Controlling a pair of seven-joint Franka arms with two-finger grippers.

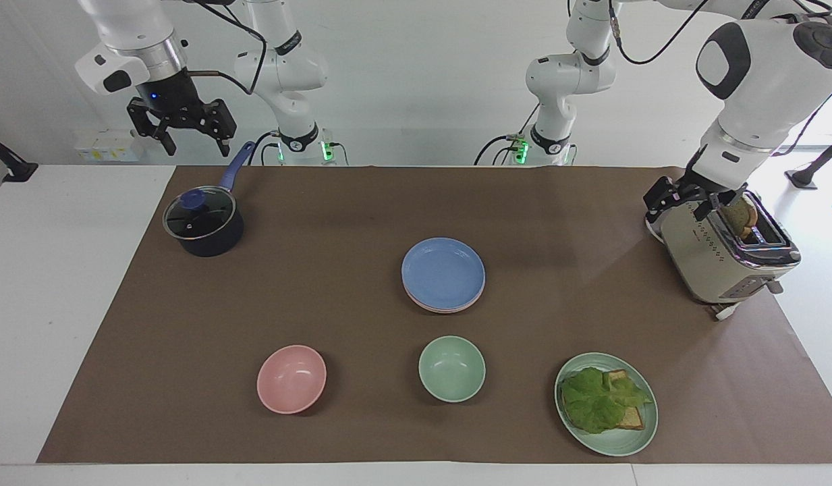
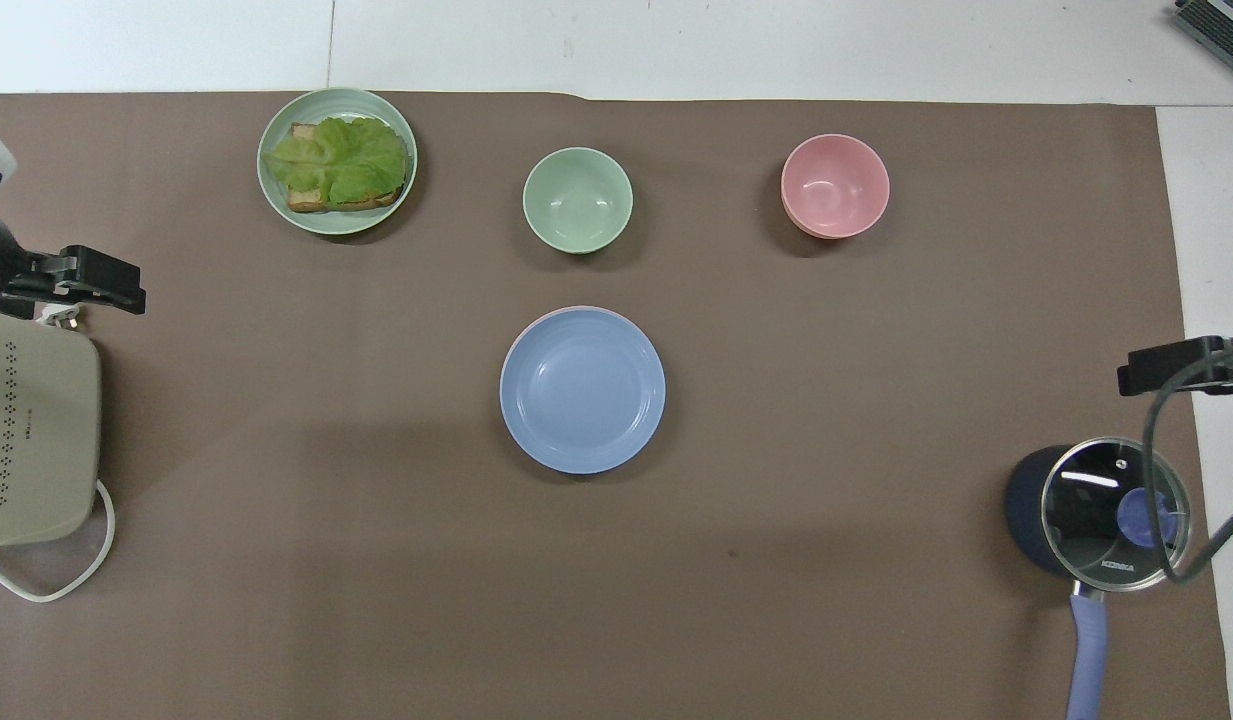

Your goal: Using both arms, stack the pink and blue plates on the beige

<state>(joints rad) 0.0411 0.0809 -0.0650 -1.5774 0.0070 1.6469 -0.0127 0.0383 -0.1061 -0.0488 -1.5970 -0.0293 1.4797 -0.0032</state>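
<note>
Stack: medium-blue shallow round matte plate (image 1: 443, 272) sits on top at mid-table; a pale pink shallow round plate (image 1: 437, 307) shows only as a thin rim under it. Beige plate presumably at the bottom, but it's hidden from both views, so can't confirm. Stack looks centred and level, with only a sliver of pink rim showing at one edge in overhead view. Judgement: stacking appears done, nothing left loose.

Right gripper (image 1: 185, 137): black two-finger unit, raised in the air over the table edge by the dark blue saucepan w/ glass lid and blue handle (image 1: 204, 223). Fingers apart, released, nothing held. Well apart from the stack; reads as a parked pose.

Left gripper (image 1: 685, 200): raised, just beside the top of the beige metal toaster (image 1: 723, 260) at the left arm's end of the table. Released per fingers, nothing seen between them; whether it touches the toaster, can't tell. Toast slice (image 1: 741, 217) stands in the toaster slot next to it.

Other items, untouched: pink deep bowl (image 1: 291, 379), pale green deep bowl (image 1: 452, 368), pale green plate (image 1: 642, 432) w/ lettuce on bread (image 1: 601, 399). All three lie farther from the robots than the stack, in a row, well apart from each other. Brown mat (image 1: 321, 283) covers the work area.

Placement note: stack at mid-mat is probably within reach of both arms, which suits a two-arm job. Risk low; both arms stand away from the plates.
</note>
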